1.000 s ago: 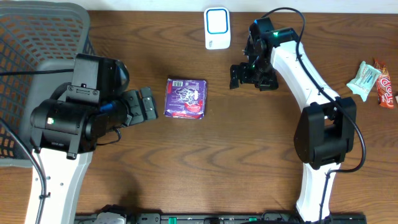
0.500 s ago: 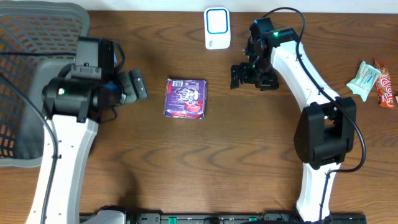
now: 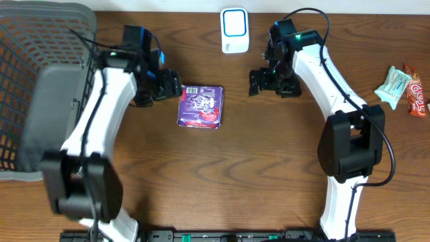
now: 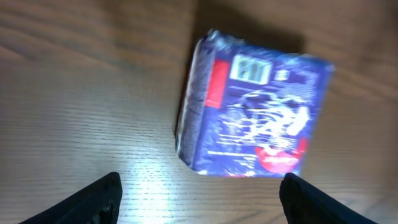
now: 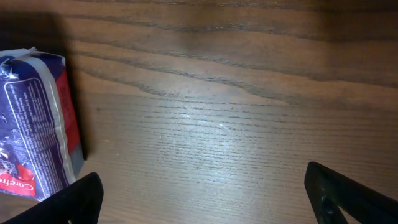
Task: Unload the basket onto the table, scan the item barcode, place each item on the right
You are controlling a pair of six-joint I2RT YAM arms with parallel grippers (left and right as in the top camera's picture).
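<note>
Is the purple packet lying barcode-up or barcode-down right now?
Barcode-up, it seems: the purple packet lies flat on the brown wooden table, and a white striped patch shows on its top face, though blurred.

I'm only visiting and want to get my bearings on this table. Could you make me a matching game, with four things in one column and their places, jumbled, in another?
Things:
1. packet
2. scanner
3. basket
4. snacks

Places, seen from overhead:
A. far right edge
B. lying flat near the middle of the table
C. left end
D. top edge, centre

Pairs: 1-B, 2-D, 3-C, 4-A.
</note>
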